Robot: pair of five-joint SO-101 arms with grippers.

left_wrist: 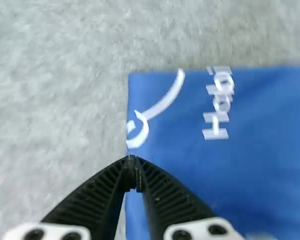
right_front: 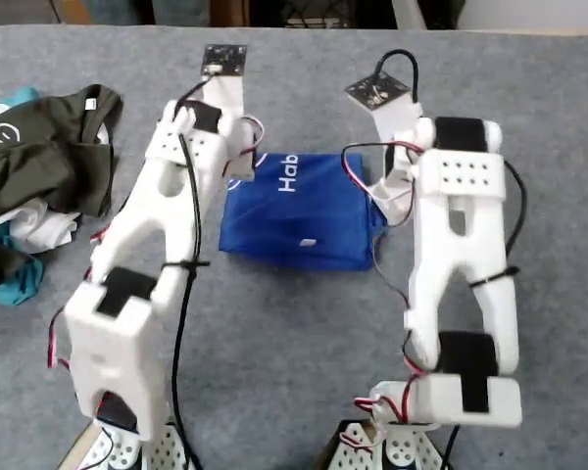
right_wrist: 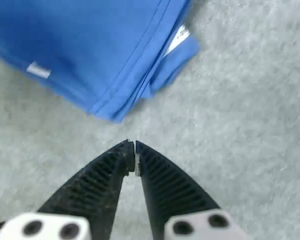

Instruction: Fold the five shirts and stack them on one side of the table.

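Note:
A folded blue shirt (right_front: 299,211) with white lettering lies in the middle of the grey table (right_front: 274,333). My left gripper (left_wrist: 131,172) is shut, its tips right at the side edge of the blue shirt (left_wrist: 230,165), close to the white print; I cannot tell whether they pinch cloth. My right gripper (right_wrist: 134,155) is shut with nothing in it, over bare table just off a layered corner of the blue shirt (right_wrist: 90,45). In the high view the two arms flank the shirt, one on each side.
A loose heap of unfolded shirts (right_front: 39,176), dark olive, white and teal, sits at the table's left edge. Bare grey table stretches in front of the blue shirt and along the far side (right_front: 529,78).

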